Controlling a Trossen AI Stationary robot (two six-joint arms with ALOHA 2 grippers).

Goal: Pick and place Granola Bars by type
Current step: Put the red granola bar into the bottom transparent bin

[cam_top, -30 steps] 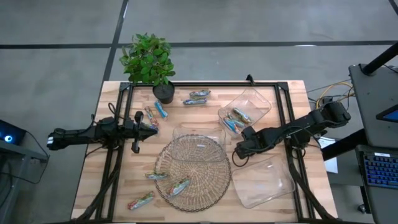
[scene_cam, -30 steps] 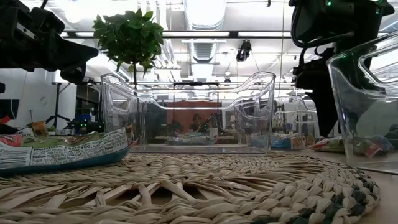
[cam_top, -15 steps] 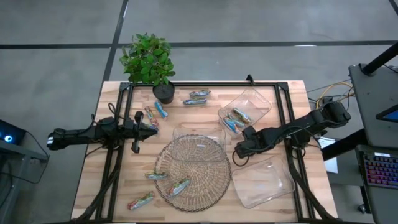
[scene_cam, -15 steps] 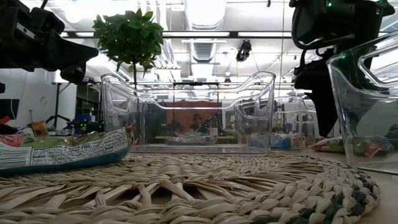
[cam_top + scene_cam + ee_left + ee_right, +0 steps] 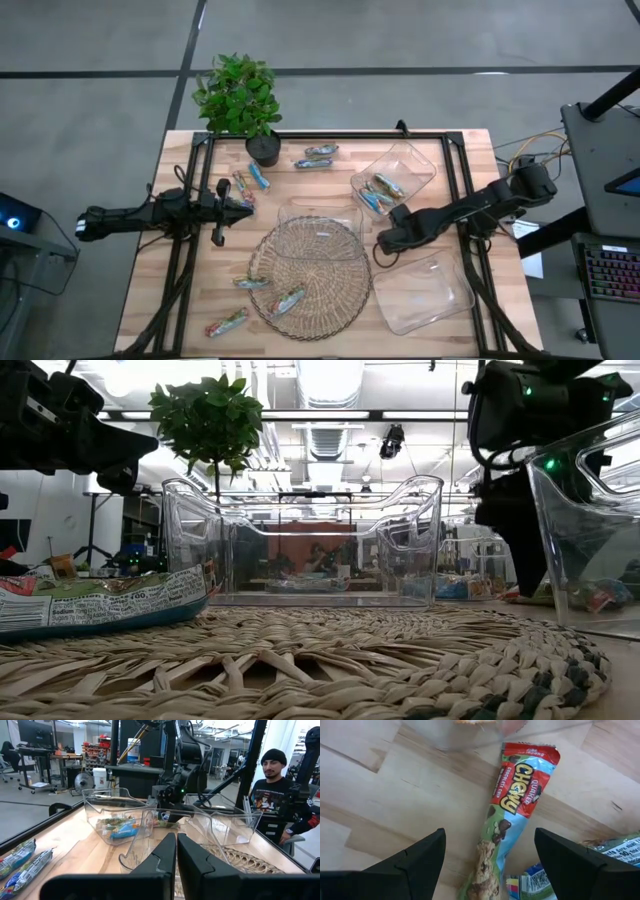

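Right hand (image 5: 490, 865) poised, fingers spread, over a red-and-blue wrapped granola bar (image 5: 512, 815) lying flat on the pale wooden surface (image 5: 420, 150)

To grip well, drop straight and pinch across the bar's narrow width, clear of the clear plastic tray (image 5: 395, 178) beside it — its wrapper reads "Quaker Chewy, Chocolate Chip". Left hand (image 5: 243, 204) waits, fingers together, near bars at the surface's left

Grey concrete floor (image 5: 90, 120) surrounds the wooden table (image 5: 150, 300), dark seams crossing it. At three o'clock, a dark desk (image 5: 600, 170) with a keyboard (image 5: 612, 272). Overhead, ceiling ducts (image 5: 330, 380); a person (image 5: 272, 785) sits beyond the table.
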